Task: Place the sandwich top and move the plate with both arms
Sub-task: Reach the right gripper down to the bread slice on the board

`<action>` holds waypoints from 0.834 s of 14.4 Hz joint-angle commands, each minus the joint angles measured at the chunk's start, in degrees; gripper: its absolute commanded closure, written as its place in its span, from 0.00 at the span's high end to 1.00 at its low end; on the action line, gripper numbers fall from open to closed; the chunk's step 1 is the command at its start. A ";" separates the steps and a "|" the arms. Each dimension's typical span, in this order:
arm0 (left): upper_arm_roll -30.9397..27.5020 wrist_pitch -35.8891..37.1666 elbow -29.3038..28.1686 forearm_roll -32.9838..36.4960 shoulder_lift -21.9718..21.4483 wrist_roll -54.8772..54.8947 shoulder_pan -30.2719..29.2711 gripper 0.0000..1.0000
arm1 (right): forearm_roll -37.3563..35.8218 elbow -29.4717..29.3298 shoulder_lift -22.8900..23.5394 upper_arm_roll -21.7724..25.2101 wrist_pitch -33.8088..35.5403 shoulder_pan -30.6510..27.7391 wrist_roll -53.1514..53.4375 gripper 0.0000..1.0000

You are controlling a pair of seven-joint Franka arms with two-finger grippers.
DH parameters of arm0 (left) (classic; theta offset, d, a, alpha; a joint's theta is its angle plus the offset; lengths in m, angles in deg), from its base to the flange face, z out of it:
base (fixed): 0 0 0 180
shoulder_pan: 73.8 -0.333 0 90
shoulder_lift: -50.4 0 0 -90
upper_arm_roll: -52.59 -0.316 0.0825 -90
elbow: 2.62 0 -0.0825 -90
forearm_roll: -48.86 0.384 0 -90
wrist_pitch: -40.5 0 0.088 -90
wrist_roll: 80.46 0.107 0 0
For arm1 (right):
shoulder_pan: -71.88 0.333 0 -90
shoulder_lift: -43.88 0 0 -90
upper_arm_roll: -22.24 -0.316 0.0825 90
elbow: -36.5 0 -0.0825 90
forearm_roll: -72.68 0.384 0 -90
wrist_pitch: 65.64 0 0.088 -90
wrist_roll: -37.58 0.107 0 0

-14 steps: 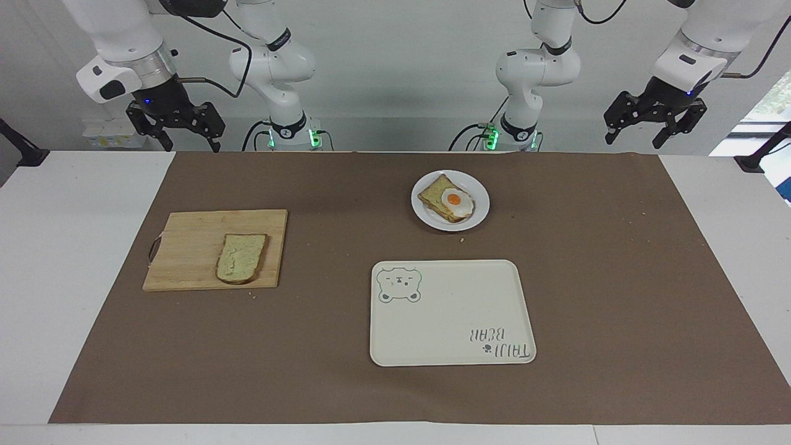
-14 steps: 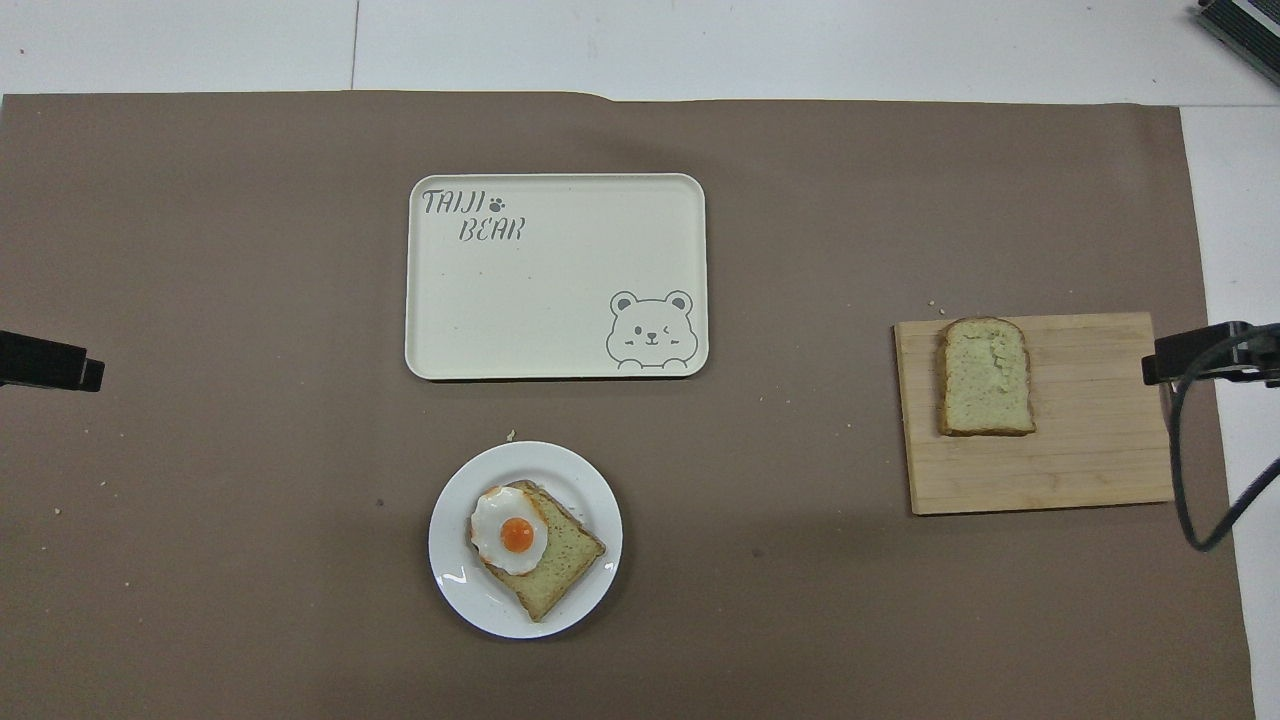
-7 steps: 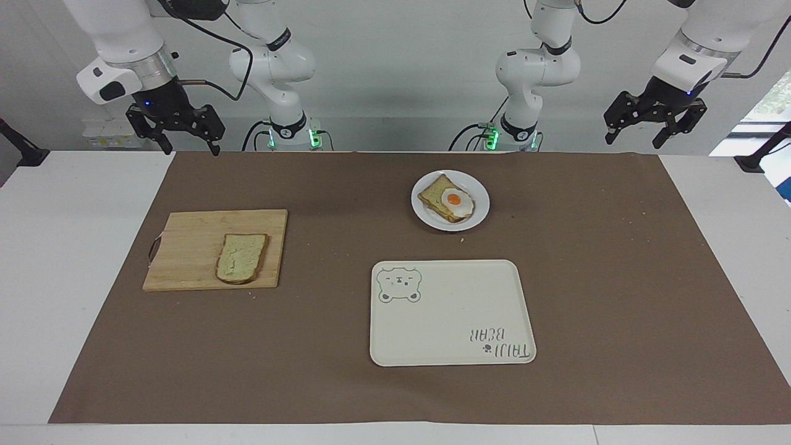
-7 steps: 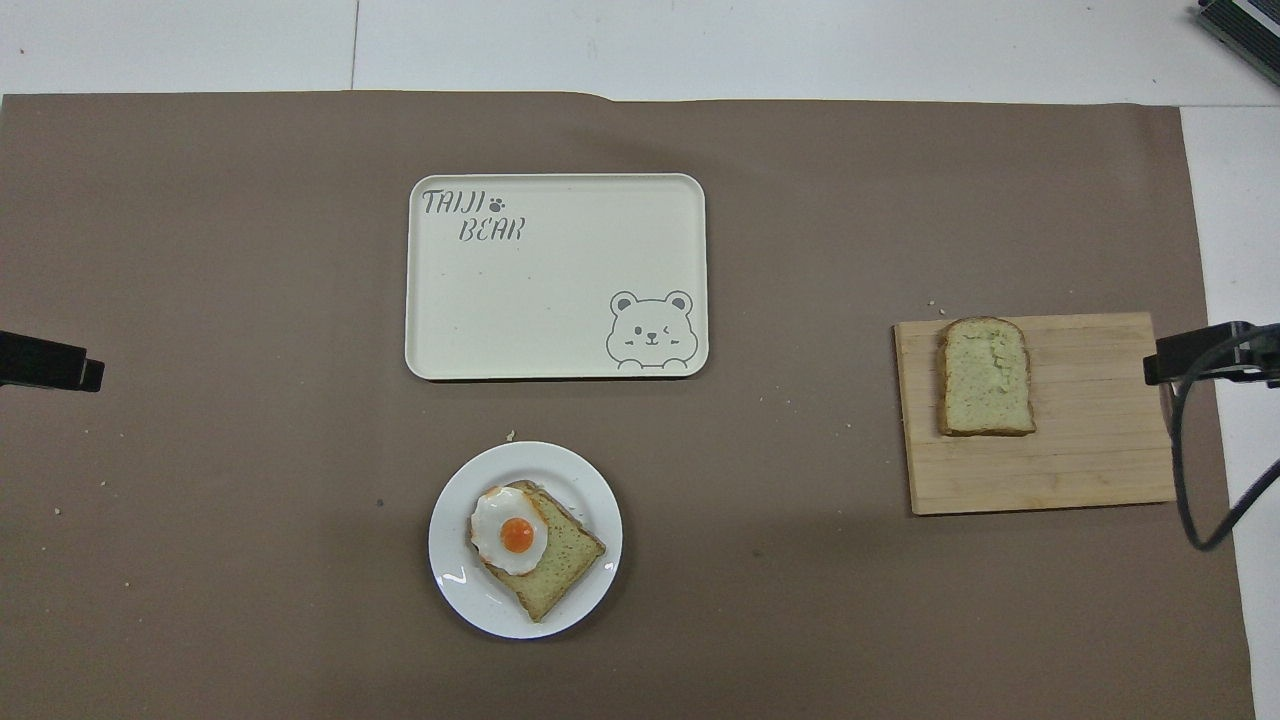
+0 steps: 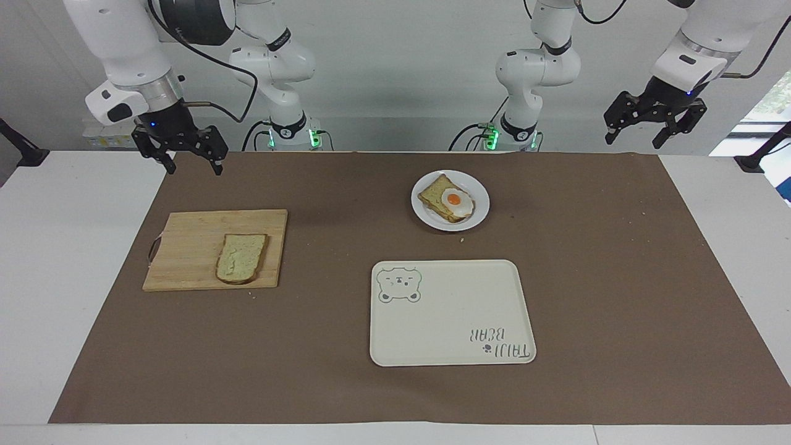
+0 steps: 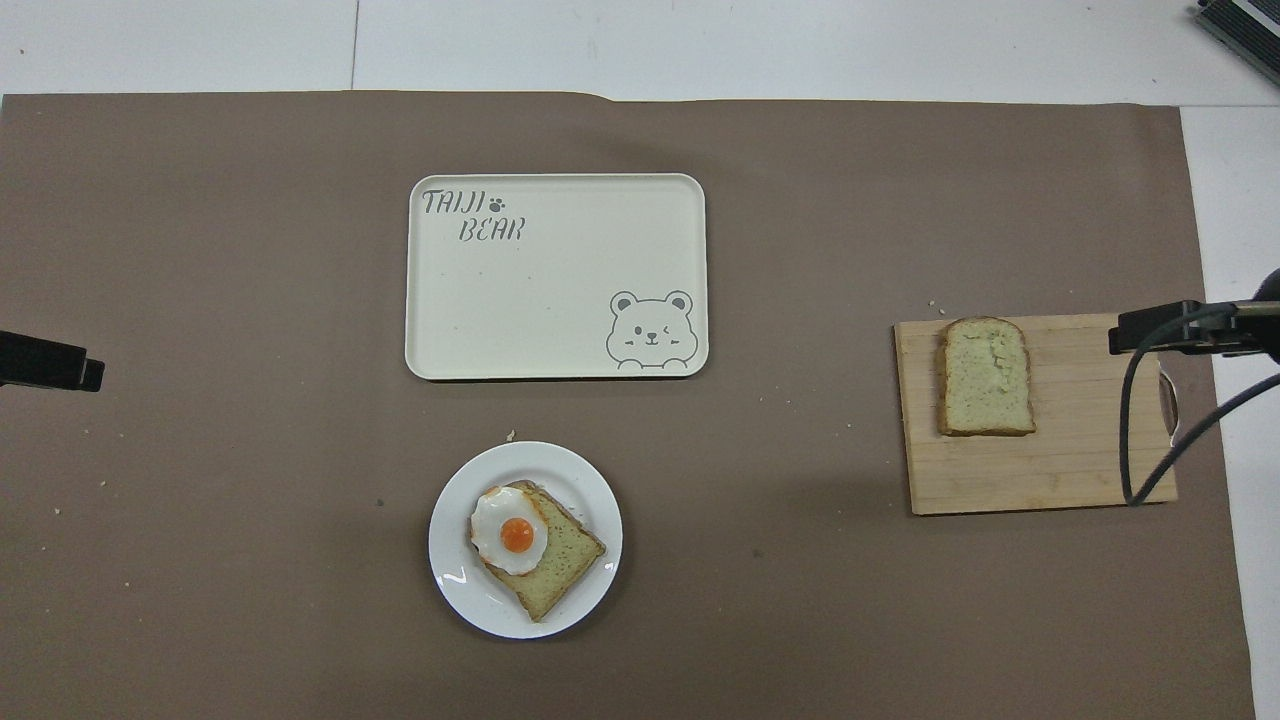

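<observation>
The sandwich top [image 5: 241, 258] [image 6: 985, 377], a plain bread slice, lies flat on a wooden cutting board [image 5: 185, 247] toward the right arm's end of the table. The plate [image 5: 457, 226] [image 6: 460, 590] is small, round and white; it carries a bread slice with a fried egg [image 5: 456, 201] [image 6: 515, 532] and sits nearer to the robots than the tray. My right gripper [image 5: 190, 164] hangs open and holds nothing, high above the outer end of the board. My left gripper [image 5: 636, 137] waits open and raised above its own end of the table.
A cream rectangular tray with a bear drawing [image 5: 451, 315] [image 6: 555, 290] lies farther from the robots than the plate. A brown mat [image 5: 618, 278] covers most of the white table. A black part of the right arm with its cable [image 6: 1160, 330] shows over the board's end.
The right gripper has come down and shifted slightly toward the cutting board. The left arm, bread, plate and tray have stayed where they were.
</observation>
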 commanded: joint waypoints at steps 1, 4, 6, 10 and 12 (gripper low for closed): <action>0.01 -1.78 -1.51 -0.75 -0.99 -0.05 -0.06 1.00 | 0.18 3.84 0.59 -0.25 -4.18 -1.01 -0.56 1.00; 0.01 -1.69 -1.51 -0.75 -0.99 -0.14 -0.06 1.00 | 1.84 6.22 3.05 -0.25 -9.10 -3.30 -3.98 1.00; 0.01 -1.60 -1.51 -0.75 -0.99 0.04 -0.06 1.00 | 2.29 6.31 5.86 -0.25 -11.30 -4.18 -5.22 1.00; 0.01 -1.52 -1.51 -0.67 -0.99 -0.05 -0.06 1.00 | 4.05 8.67 10.61 -0.25 -19.19 -5.41 -7.86 1.00; 0.01 -1.69 -1.51 -0.67 -0.99 0.12 -0.06 1.00 | 4.05 10.08 11.23 -0.25 -20.97 -5.50 -8.04 1.00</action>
